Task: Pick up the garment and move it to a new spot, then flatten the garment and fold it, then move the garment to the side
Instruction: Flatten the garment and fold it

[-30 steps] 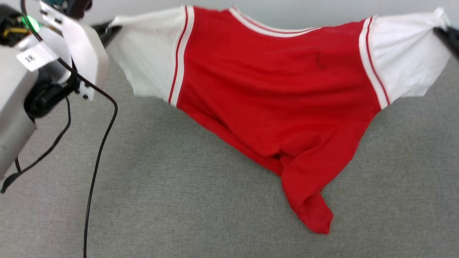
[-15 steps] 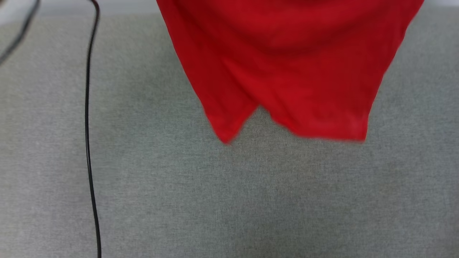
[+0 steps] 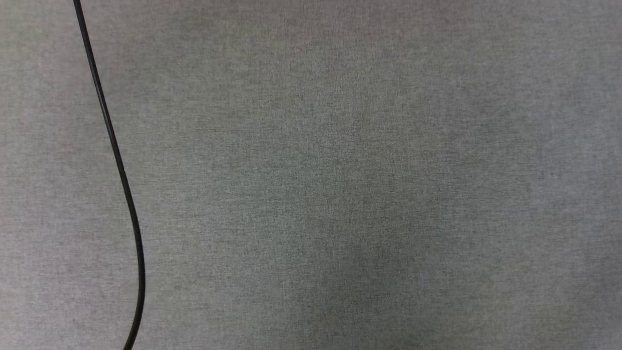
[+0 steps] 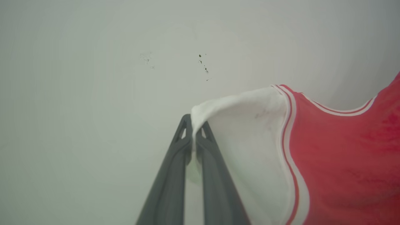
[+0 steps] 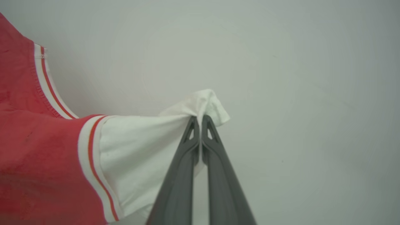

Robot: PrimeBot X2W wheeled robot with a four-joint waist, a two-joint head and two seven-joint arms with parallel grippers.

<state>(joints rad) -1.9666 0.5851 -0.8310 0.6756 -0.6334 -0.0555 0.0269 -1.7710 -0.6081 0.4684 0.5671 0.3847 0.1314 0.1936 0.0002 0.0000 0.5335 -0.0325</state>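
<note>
Since the left gripper (image 4: 194,125) and right gripper (image 5: 200,118) clamp opposite ends of the garment (image 4: 343,156), it hangs spread, presumably for flattening.

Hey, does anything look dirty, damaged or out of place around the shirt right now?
Nothing serious. The red jersey T-shirt with white sleeves has a faint grey smudge on the sleeve pinched by the left gripper. A thin black cable crosses in front of the grey fabric surface.

1. A black cable (image 3: 115,150) is running down the left of a grey cloth surface (image 3: 364,194);
2. right of it, the surface is lying open;
3. the garment (image 4: 328,156) is hanging stretched before a pale wall (image 4: 93,62).
</note>
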